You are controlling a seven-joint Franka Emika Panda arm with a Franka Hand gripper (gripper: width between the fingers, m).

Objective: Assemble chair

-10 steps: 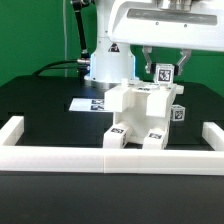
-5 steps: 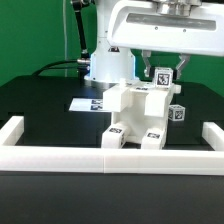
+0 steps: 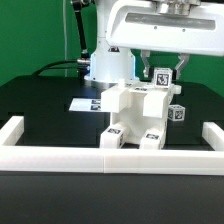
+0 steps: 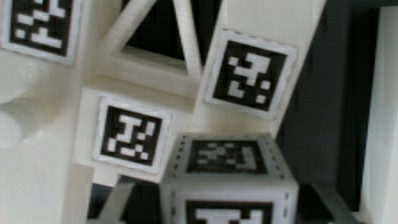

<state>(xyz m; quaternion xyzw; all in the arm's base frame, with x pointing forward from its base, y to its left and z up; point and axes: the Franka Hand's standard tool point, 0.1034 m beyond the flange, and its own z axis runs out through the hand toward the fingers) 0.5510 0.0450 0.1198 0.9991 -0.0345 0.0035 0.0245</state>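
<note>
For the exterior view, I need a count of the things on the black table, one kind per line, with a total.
Partly built chair: 1
Marker board: 1
Border rail: 1
Total: 3

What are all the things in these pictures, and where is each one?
chair: one, white with black-and-white tags, partly built, in the middle of the table
top piece: one, white with a tag, at the chair's top, between the gripper's fingers
small block: one, white with a tag, at the chair's side on the exterior view's right; cannot tell if it is joined on
rail: one, white, low, along the front and up both sides
marker board: one, white with tags, flat on the table behind the chair
table: one, black
wall: green, at the back
robot arm: one, white, behind the chair
gripper: one, shut on the top piece
</note>
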